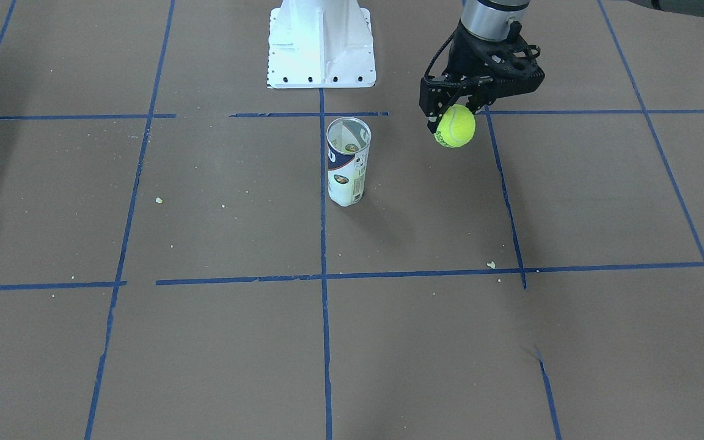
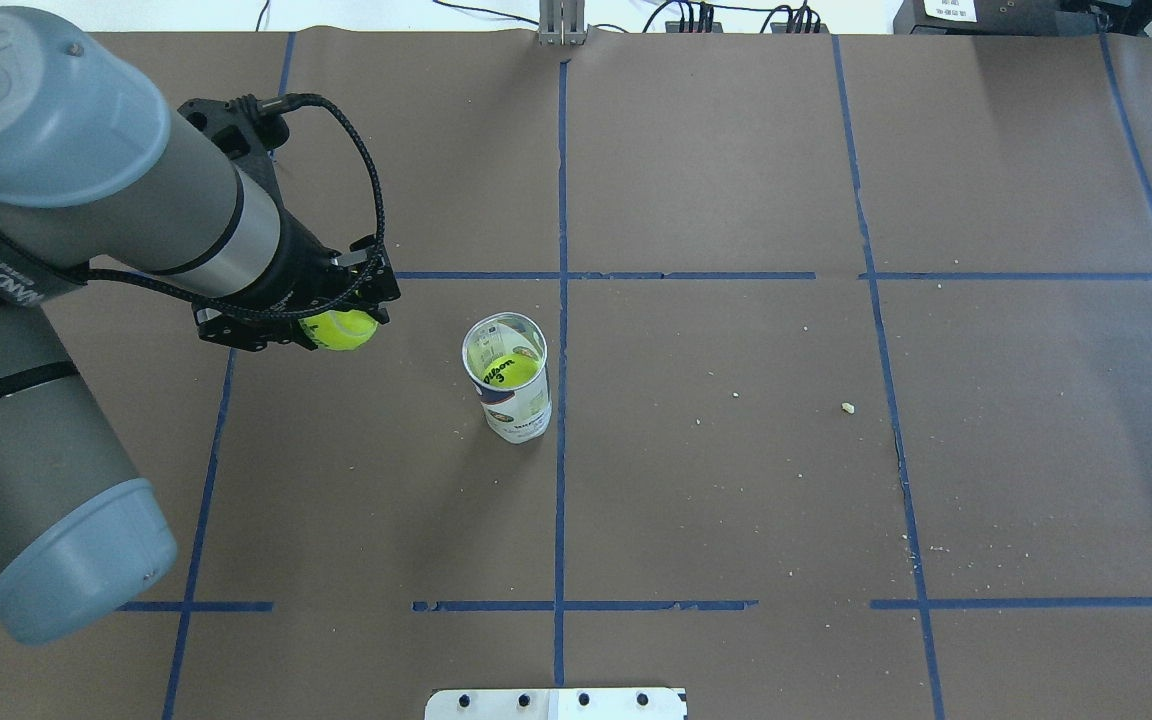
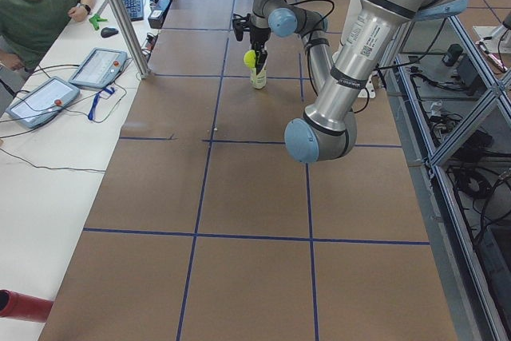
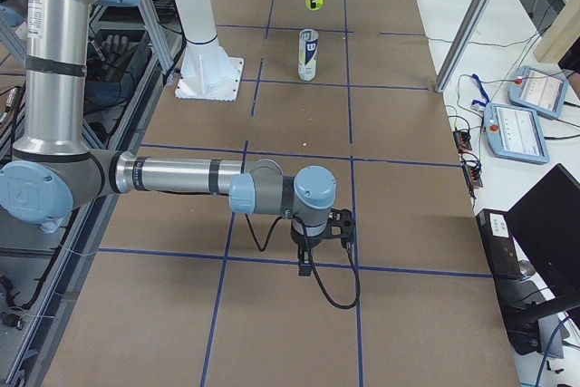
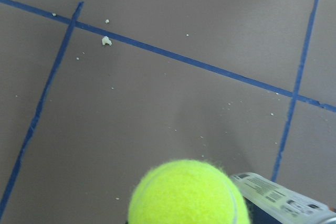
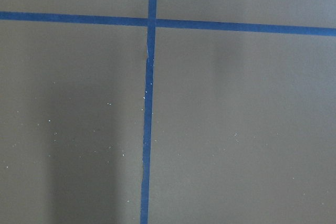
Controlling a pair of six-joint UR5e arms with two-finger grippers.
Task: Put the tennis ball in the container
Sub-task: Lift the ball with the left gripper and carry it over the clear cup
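My left gripper point(image 1: 453, 117) is shut on a fuzzy yellow-green tennis ball point(image 1: 455, 126), holding it in the air off the table. The clear container point(image 1: 348, 161) with its white and dark-blue label stands upright near the centre tape line, to the side of the held ball. From overhead, the ball point(image 2: 340, 329) is left of the can point(image 2: 509, 380), and a second ball point(image 2: 509, 370) lies inside the can. The left wrist view shows the ball point(image 5: 186, 194) close up, with the can point(image 5: 286, 201) at the lower right. My right gripper point(image 4: 319, 240) hovers low over the table, far from the can; I cannot tell its state.
The white robot base point(image 1: 320, 46) stands just behind the can. Blue tape lines grid the brown table, and small crumbs point(image 1: 491, 264) lie scattered on it. An operator point(image 3: 36, 5) sits at a side desk with tablets point(image 3: 97, 67).
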